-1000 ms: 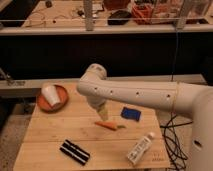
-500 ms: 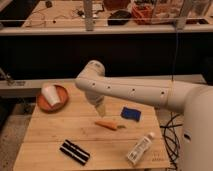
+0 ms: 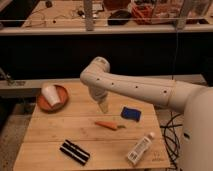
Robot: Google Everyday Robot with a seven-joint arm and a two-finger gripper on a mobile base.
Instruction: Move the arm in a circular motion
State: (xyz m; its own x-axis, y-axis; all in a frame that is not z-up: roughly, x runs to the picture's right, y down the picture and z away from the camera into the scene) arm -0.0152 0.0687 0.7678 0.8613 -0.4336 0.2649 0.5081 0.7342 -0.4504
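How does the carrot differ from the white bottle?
The carrot is orange, slim and tapered; the bottle is white, thicker and blunt. The carrot lies mid-table, nearly crosswise; the bottle lies slanted near the right front corner. Both lie flat on the wooden table. The gripper hangs over the table just behind the carrot.

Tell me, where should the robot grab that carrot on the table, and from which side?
Probably the middle of the carrot, from straight above. It lies flat, running left to right on the table, so squeezing across its narrow width should hold best. The gripper, at the tip of the arm, hangs just behind it.
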